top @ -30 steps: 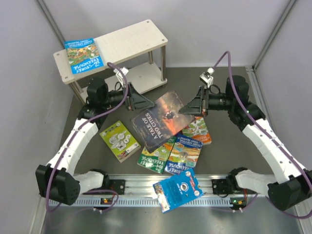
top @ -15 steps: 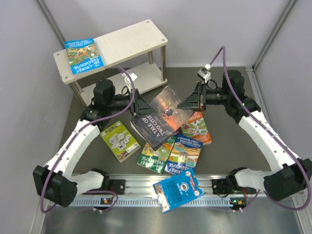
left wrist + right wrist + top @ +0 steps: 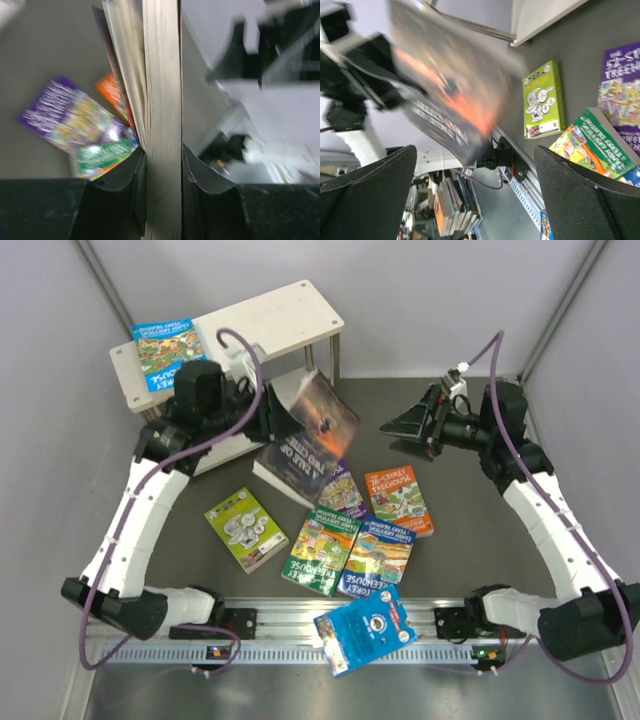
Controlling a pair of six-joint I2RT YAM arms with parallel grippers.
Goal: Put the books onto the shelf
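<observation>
Well, my left pincer [image 3: 163, 155] is clamped tight on the edge of the dark book [image 3: 310, 430], "Tale of Two Cities", holding it lifted and tilted just in front of the shelf [image 3: 270, 325], while my right pincer [image 3: 400, 427] gapes wide with nothing in it. A blue book [image 3: 165, 352] lies flat on the shelf's top board at its left end. The lime-green book [image 3: 245, 528], purple book [image 3: 342, 490], orange book [image 3: 398, 500] and green book [image 3: 322, 550] lie on the table [image 3: 462, 550], and a bright blue book [image 3: 365, 628] rests on the rail [image 3: 270, 618] at the near edge.
</observation>
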